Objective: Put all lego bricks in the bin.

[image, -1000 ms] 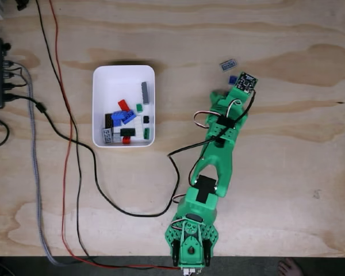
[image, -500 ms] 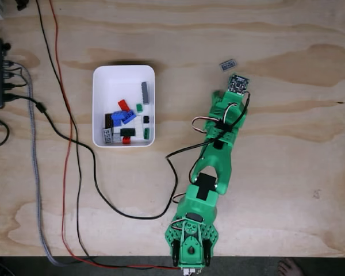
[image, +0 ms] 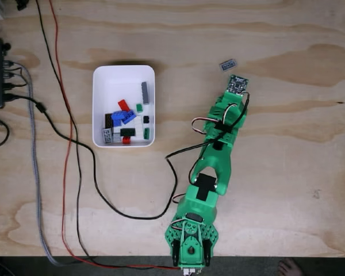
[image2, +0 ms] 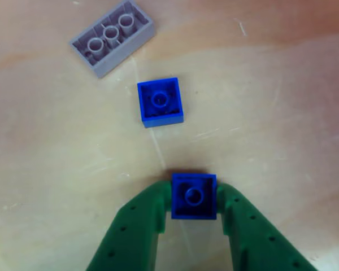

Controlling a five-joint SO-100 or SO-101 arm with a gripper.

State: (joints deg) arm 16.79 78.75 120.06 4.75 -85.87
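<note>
**Small blue brick pinched at the tips, two more loose on the surface**

Risk first, judged from how things stand. In the other view the gripper (image2: 193, 197) has its green fingers closed against the left and right sides of a small blue brick (image2: 193, 196), and only the very tips touch it. With so little contact the brick could twist or drop on the way over, and it sits against the wooden surface (image: 287, 172), so a crooked lift might drag it. The second blue brick (image2: 160, 101) lies just beyond, a little to the left, and the grey brick (image2: 112, 37) farther off still; a swing started too low could knock either one aside.

Going left to right in the fixed view: the white bin (image: 123, 77) sits left of centre, shallow with rounded corners, holding a heap of bricks (image: 125, 121) in blue, red, green, grey and black toward its near end. The green arm (image: 215, 155) reaches from the near edge to the right of the bin, well apart from it. Both loose bricks lie hollow side up.
</note>
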